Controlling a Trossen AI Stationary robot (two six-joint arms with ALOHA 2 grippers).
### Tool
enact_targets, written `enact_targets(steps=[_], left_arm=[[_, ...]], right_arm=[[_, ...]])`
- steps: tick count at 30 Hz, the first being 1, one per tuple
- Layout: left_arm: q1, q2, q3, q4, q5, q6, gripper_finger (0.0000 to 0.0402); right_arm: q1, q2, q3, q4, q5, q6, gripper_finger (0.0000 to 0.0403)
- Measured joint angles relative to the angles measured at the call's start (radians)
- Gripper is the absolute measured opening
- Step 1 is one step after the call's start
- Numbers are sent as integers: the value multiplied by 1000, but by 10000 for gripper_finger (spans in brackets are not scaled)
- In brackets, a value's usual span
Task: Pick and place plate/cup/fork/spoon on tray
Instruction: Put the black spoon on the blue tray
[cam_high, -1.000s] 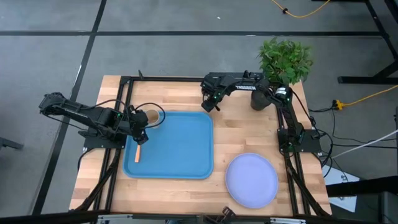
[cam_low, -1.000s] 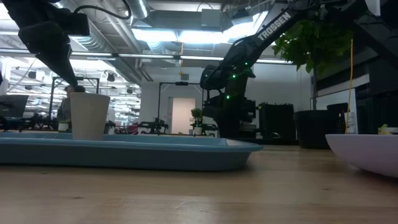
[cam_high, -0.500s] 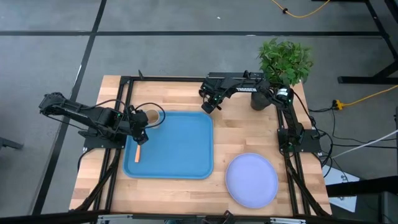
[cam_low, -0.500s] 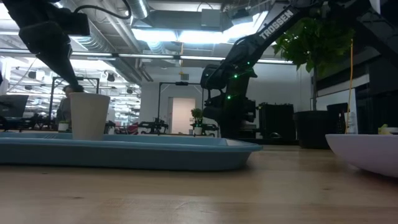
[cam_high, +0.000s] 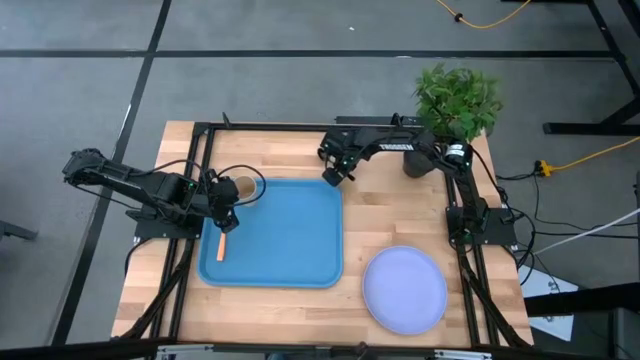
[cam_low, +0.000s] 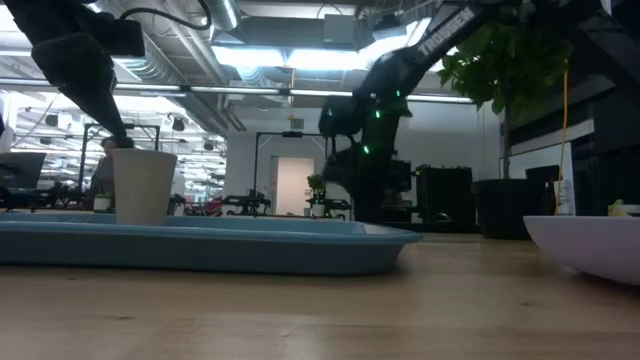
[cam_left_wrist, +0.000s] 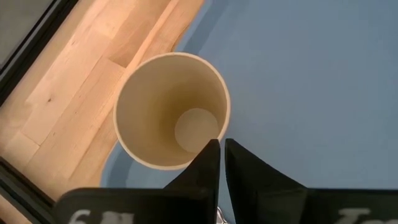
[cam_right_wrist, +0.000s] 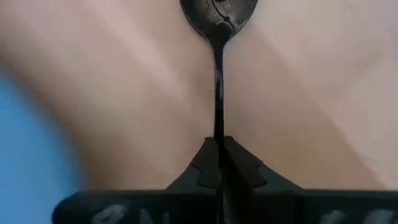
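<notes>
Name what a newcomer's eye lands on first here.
The bright blue tray at the table's middle, with the tan cup in its far left corner and the fork along its left edge. Behind the tray, the right gripper pinches the dark spoon.

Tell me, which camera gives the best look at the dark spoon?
The right wrist view: the spoon fills it, handle pinched in the right gripper, bowl pointing away. From above it is hidden beneath that gripper by the tray's far corner. The low and left wrist views don't show it.
</notes>
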Motion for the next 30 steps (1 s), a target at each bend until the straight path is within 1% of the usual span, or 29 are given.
enact_targets(steps=[3, 7, 10, 16, 21, 23, 27, 30], left_arm=[[0, 0, 0, 0, 1, 0, 10], [0, 0, 0, -2, 16, 0, 3], [0, 0, 0, -4, 26, 4, 1], [-4, -9, 0, -4, 26, 123, 7], [-40, -15, 0, -4, 26, 156, 4], [-61, -15, 0, -4, 26, 156, 1], [-117, -15, 0, -4, 24, 156, 3], [-170, -15, 0, -4, 24, 156, 3]], right_arm=[[26, -47, 33, -11, 5, 27, 6], [73, -84, 52, -25, 70, 70, 6], [121, -126, 77, -16, 76, 126, 8], [240, -148, 93, -19, 81, 266, 6], [359, -152, 102, -12, 82, 436, 7], [413, -152, 101, -3, 109, 522, 6], [524, -149, 101, 40, 201, 691, 7], [599, -136, 101, 92, 270, 789, 7]])
